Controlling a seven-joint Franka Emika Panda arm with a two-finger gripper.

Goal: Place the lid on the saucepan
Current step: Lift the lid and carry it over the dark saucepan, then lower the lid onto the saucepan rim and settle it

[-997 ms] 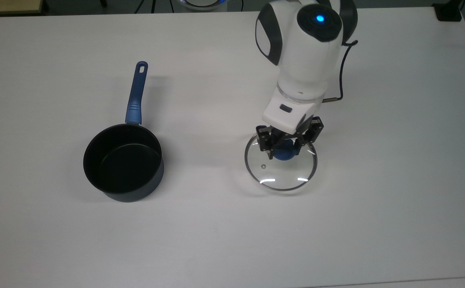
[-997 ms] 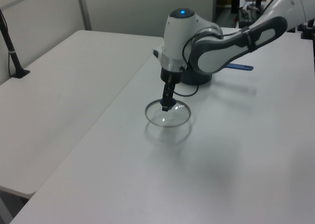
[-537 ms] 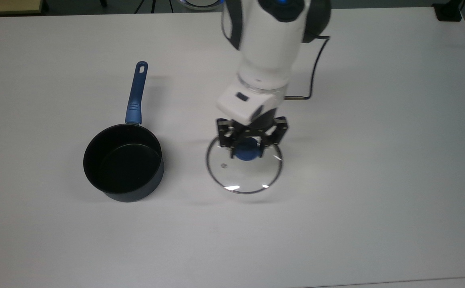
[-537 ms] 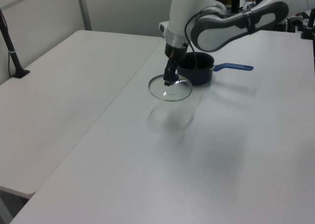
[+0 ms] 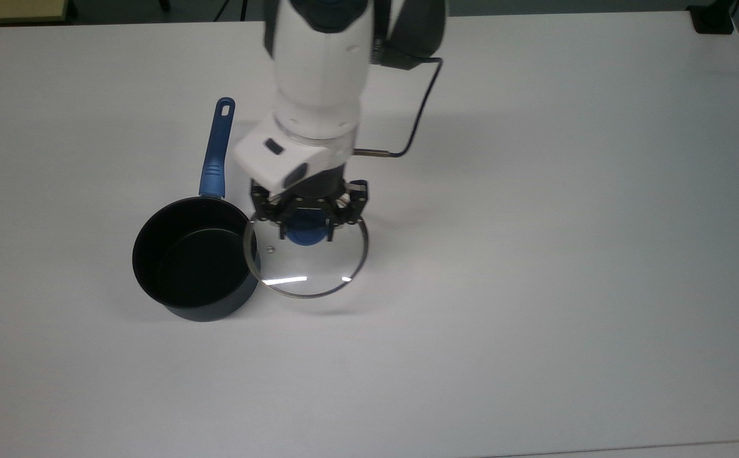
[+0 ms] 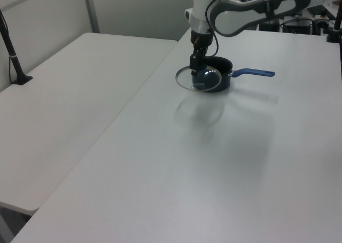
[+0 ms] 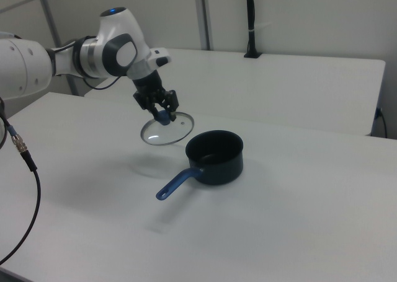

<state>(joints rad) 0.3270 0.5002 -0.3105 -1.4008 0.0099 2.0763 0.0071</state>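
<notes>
The clear glass lid [image 5: 309, 264] [image 6: 199, 79] [image 7: 167, 131] with a metal rim hangs in the air, held by its blue knob [image 5: 306, 233]. My gripper [image 5: 306, 224] [image 7: 162, 113] is shut on that knob. The dark navy saucepan [image 5: 196, 257] [image 7: 215, 155] [image 6: 220, 78] sits on the white table [image 5: 535, 254], its blue handle [image 5: 215, 147] pointing toward the top view's top. In the top view the lid's left rim just overlaps the pan's right edge. In the right view the lid floats above the table, left of the pan.
A black cable [image 5: 417, 121] loops off the arm's wrist. A second white table [image 6: 69, 93] lies at the left view's left, with a black post [image 6: 13, 56] on it. Open tabletop spreads at the top view's right and bottom.
The arm has carried the lid toward the top view's left, from mid-table to the saucepan's right edge, and lifted it higher off the table. The saucepan has not moved.
</notes>
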